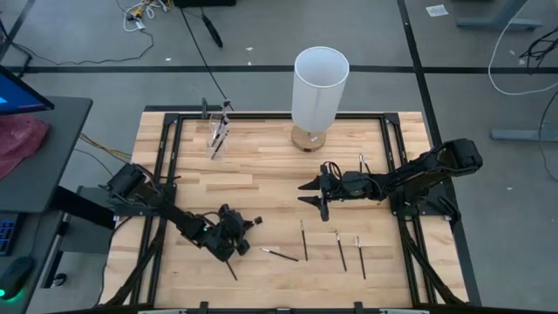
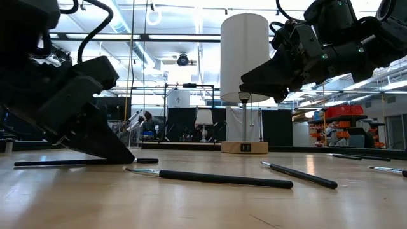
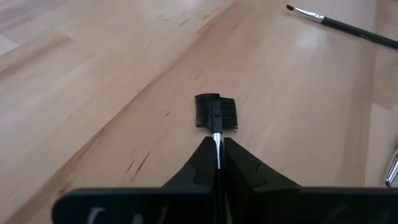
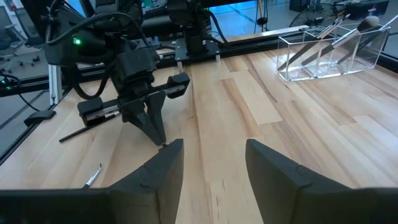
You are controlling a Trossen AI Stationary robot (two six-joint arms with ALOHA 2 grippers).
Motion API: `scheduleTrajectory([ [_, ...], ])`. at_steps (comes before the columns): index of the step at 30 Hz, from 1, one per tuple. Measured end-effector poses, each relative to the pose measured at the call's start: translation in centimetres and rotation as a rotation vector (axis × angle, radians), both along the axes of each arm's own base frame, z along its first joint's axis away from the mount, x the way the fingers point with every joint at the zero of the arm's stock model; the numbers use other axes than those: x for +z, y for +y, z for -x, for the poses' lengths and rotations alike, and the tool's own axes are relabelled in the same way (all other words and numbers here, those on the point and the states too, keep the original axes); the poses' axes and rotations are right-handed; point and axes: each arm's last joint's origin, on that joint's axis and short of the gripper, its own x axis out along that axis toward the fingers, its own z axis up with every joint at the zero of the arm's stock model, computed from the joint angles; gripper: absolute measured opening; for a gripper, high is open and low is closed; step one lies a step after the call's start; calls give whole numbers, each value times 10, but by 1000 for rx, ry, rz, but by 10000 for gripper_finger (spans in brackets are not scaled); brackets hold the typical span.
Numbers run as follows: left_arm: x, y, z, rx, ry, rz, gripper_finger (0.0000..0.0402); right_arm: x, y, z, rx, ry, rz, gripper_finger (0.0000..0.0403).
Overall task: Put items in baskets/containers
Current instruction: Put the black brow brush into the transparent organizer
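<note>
Broadly, the wooden bench (image 1: 261,174) carries a white-shaded lamp (image 1: 319,87) at its far edge, the landmark for all else. Left of the lamp, also along the far edge, stands the clear container (image 1: 218,131) with several brushes (image 4: 336,28) leaning in its compartments. Just in front of the lamp the right end effector (image 1: 312,194) hovers above the wood, its fingers spread apart and holding nothing. Farther forward and to the left of the lamp, the left end effector (image 1: 228,253) is lowered to the bench with its fingers clamped together on a comb-headed brush (image 3: 216,114), whose toothed head pokes out past the fingertips. Four more loose brushes (image 1: 303,240) lie on the bench in front of the lamp, near the front edge.
</note>
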Motion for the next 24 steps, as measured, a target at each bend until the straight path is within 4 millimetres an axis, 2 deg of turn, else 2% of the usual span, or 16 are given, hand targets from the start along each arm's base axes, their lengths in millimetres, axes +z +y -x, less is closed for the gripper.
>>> scheduleTrajectory([
  [8,4,1,0,-11,5,22,11,0,0,0,0,1,0,176],
  [18,31,3,0,-79,-18,40,1,0,0,0,0,2,1,176],
  [24,38,6,-2,-60,-54,12,3,-1,0,0,0,8,1,176],
])
